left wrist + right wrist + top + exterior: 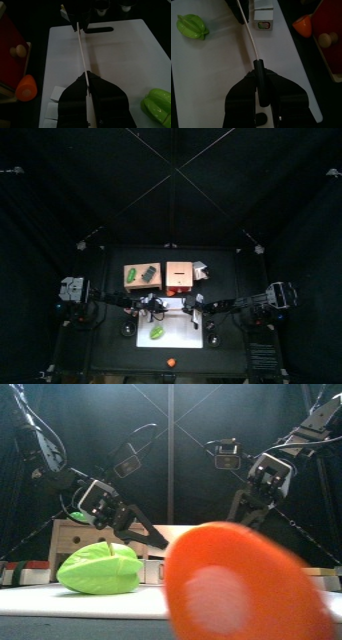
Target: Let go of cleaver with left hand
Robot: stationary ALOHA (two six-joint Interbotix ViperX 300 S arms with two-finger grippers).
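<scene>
The thin pale silvery cleaver [81,50] is seen edge-on above the white cutting board [127,55], clamped at both ends by the left claw [89,82] and right claw [260,85], lumpy green vegetable [157,106] nearby.

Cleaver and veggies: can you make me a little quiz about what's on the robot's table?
1. True or false: the left hand grips the pale silvery flat cleaver.
2. The lumpy green vegetable sits on: A) the white plastic cutting board, B) a red box, C) bare table.
3. Fill in: the rounded food piece beside the board is ___.
Key: 1 true; 2 A; 3 orange.
</scene>
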